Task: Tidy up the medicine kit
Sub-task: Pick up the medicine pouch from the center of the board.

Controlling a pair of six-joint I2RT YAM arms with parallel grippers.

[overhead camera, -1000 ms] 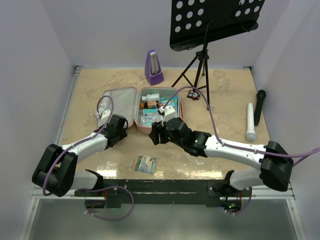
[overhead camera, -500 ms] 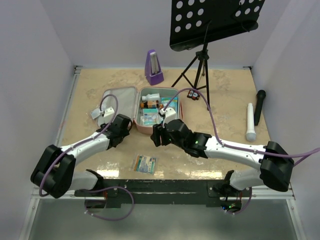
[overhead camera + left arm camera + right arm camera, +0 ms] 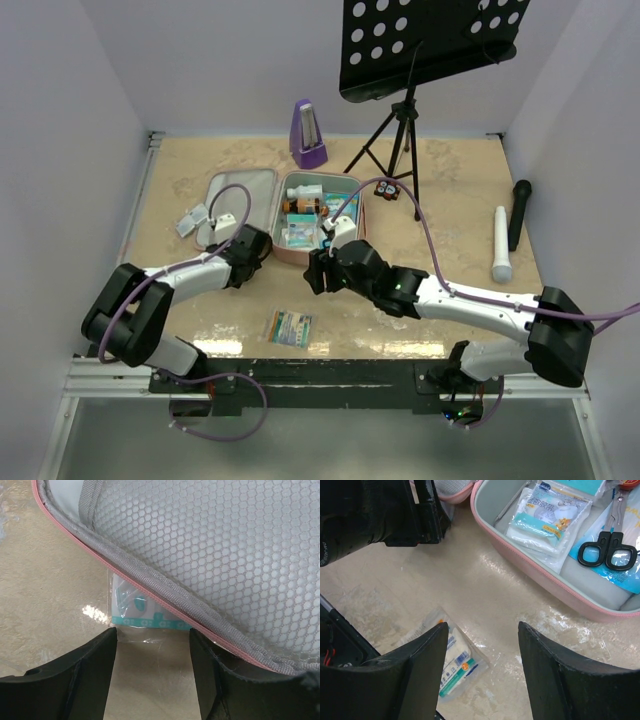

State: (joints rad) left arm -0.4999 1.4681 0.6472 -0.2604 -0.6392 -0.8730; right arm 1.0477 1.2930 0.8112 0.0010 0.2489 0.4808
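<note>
Beige marbled counter (image 3: 450,300), boxed in by pale walls.

**Kit.** The medicine kit (image 3: 262,185) lies opened flat in the upper centre of the top view, lid on the left and tray on the right. The lid carries a grey mesh pocket (image 3: 225,555); nothing shows through it in the left wrist view. The tray (image 3: 545,582) is already stocked with scissors (image 3: 607,550) lying on a blue-printed pack, gauze packets (image 3: 545,510) and a brown bottle (image 3: 297,208).

**Left claw** (image 3: 152,642). It sits at the lid's lower edge with its fingers apart, gripping nothing. A teal-printed sachet (image 3: 135,612) pokes out from under the lid's pink rim, just ahead of the gap between the fingers. Judgement: the claw is lined up to draw the sachet clear, since it cannot be packed while it is pinned there.

**Right claw** (image 3: 482,630). It hovers well above the counter just below the tray's front wall, fingers spread and empty. A loose packet (image 3: 452,667) lies at the lower left of its view. This is probably the next pickup, which would explain the wide stance.

**Surroundings.**
- Small white pieces (image 3: 190,222) lie left of the lid.
- A purple metronome (image 3: 308,135) stands above the kit near the back wall.
- A music stand (image 3: 430,40) is at the upper right.
- A white cylinder (image 3: 502,243) and a black microphone (image 3: 520,210) lie at the right edge, well apart from the kit.
</note>
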